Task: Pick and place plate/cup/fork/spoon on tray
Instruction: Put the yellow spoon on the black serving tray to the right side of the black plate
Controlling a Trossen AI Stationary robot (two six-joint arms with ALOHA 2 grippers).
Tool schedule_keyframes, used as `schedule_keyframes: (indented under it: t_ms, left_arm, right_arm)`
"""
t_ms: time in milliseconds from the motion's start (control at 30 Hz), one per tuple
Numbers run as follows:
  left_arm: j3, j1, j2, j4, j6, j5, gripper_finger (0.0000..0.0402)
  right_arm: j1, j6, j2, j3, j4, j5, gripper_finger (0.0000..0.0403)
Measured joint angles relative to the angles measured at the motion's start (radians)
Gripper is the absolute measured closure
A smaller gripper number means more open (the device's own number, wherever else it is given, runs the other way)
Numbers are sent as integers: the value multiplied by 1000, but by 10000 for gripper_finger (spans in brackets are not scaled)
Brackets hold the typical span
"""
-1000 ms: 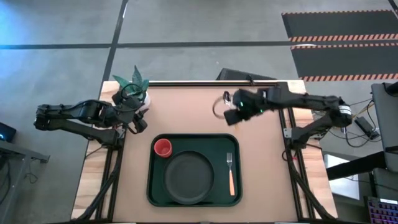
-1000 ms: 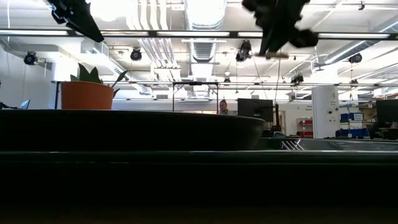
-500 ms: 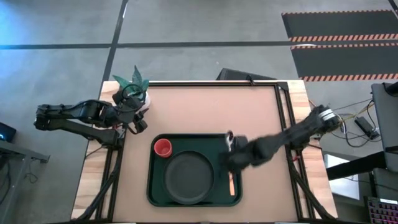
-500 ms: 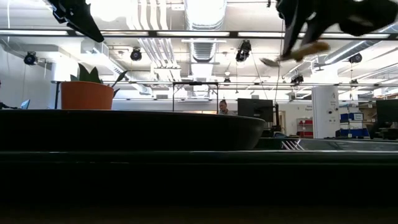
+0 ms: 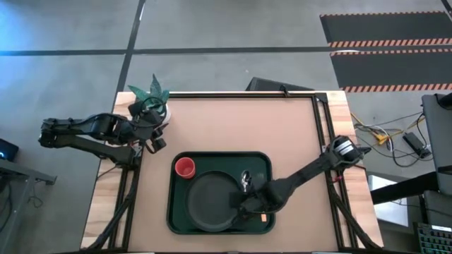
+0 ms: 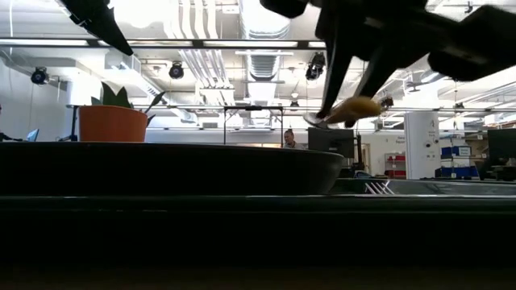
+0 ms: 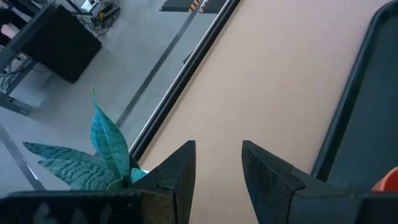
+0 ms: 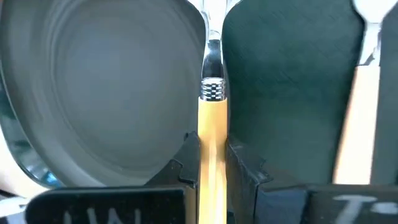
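Your left tool (image 5: pixel 157 138) waited at the left edge of the surface (image 5: pixel 233 123) beside the potted plant (image 5: pixel 150 95), its fingers standing apart on nothing. On the dark green tray (image 5: pixel 265 161), the red cup (image 5: pixel 185 167) sat in the far left corner, the dark plate (image 5: pixel 210 200) lay in the middle, and the fork (image 8: pixel 354 106) lay along the right side, its orange handle toward you.

Your right tool (image 5: pixel 246 200) hung over the plate's right rim, clamped on the orange handle of the spoon (image 8: pixel 212 118) — the silver bowl pointed ahead, clear of the tray in the low view. You had the spoon by mid-handle, which I judge the right place: it looked light, stiff and slim, so it would not sag, but a smooth handle could swivel between the fingers if held loosely. The gap between plate and fork seemed narrow — the spoon would need to go down parallel to the fork, and low, since a light utensil bounces and skids on a hard tray.
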Motion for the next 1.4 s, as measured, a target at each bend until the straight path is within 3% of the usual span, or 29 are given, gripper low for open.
schedule_keyframes:
  t_ms: [267, 1033, 1400]
  left_arm:
    - [0, 0, -2, -2, 0, 0, 289]
    - [0, 0, 74, 4, -17, 17, 289]
    - [10, 0, 99, 4, -35, 43, 289]
  right_arm:
    - [34, -2, -13, 36, -147, -24, 370]
    - [89, -52, -11, -22, -140, -47, 370]
    - [83, -52, -11, -141, 68, -19, 370]
